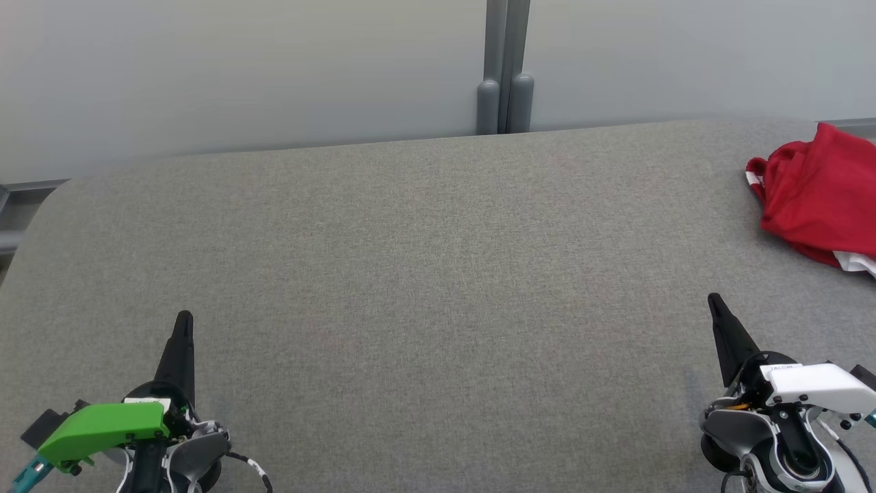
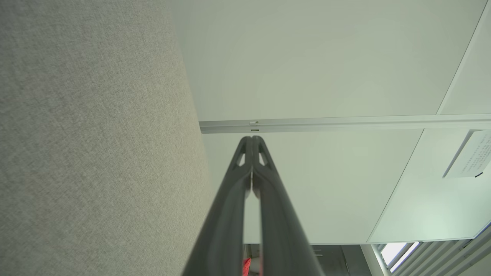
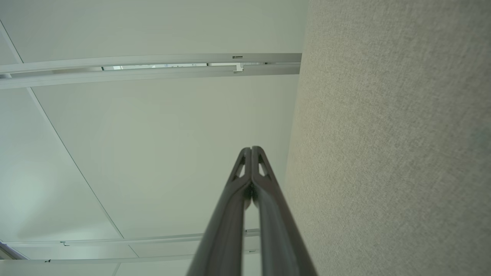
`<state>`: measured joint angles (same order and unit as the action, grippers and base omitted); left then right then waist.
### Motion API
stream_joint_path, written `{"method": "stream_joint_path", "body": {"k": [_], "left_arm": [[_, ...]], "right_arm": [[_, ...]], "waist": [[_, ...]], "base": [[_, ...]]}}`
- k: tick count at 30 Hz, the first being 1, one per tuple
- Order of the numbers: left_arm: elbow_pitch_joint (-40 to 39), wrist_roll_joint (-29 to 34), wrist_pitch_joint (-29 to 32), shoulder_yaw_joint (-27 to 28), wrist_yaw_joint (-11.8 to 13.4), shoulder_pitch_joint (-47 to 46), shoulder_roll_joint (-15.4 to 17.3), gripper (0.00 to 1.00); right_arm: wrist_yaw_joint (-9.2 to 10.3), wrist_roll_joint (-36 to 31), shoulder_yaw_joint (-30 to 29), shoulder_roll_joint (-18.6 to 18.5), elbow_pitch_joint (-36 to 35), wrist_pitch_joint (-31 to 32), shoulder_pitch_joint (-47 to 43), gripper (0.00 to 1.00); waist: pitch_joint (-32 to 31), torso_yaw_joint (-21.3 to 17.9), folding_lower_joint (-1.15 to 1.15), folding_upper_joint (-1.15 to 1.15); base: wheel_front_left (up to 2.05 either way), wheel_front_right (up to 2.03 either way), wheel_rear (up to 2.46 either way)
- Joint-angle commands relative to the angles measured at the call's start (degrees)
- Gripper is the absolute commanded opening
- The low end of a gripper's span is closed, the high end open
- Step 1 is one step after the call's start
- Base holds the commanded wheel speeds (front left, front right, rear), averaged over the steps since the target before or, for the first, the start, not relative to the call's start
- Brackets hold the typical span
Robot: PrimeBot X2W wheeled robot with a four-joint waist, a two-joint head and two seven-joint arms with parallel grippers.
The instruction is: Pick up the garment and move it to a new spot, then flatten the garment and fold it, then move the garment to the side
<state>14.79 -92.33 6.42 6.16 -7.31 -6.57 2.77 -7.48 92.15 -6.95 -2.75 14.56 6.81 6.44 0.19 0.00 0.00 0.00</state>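
Observation:
The garment (image 1: 818, 192) is a crumpled red cloth with white trim, lying at the far right edge of the grey fabric table (image 1: 424, 274) in the head view. My left gripper (image 1: 184, 318) rests at the lower left, shut and holding nothing. At the lower right my right gripper (image 1: 715, 300) is also shut and holding nothing, well below the garment and apart from it. In the left wrist view the left gripper (image 2: 252, 138) has its fingers pressed together, and a sliver of the red garment (image 2: 246, 264) shows between the finger bases. The right gripper's fingers are also pressed together in the right wrist view.
A pale partition wall (image 1: 239, 68) with a grey post (image 1: 505, 75) stands right behind the table's far edge. The table's rounded left corner (image 1: 48, 198) drops off beside a grey rail.

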Motion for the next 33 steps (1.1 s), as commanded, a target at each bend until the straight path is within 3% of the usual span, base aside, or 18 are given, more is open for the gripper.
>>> {"method": "stream_joint_path", "body": {"k": [1, 33], "left_arm": [[-0.24, -0.11, -0.01, 0.19, -0.33, -0.78, 0.04, 0.0], [-0.25, -0.12, -0.02, 0.18, -0.33, -0.78, 0.04, 0.0]], "right_arm": [[-0.02, 0.32, 0.01, -0.26, -0.18, 0.15, 0.58, 0.0], [-0.02, 0.31, 0.02, -0.27, -0.18, 0.15, 0.59, 0.0]], "waist": [[0.0, 0.0, 0.0, 0.0], [0.0, 0.0, 0.0, 0.0]], "base": [[0.0, 0.0, 0.0], [0.0, 0.0, 0.0]]}}
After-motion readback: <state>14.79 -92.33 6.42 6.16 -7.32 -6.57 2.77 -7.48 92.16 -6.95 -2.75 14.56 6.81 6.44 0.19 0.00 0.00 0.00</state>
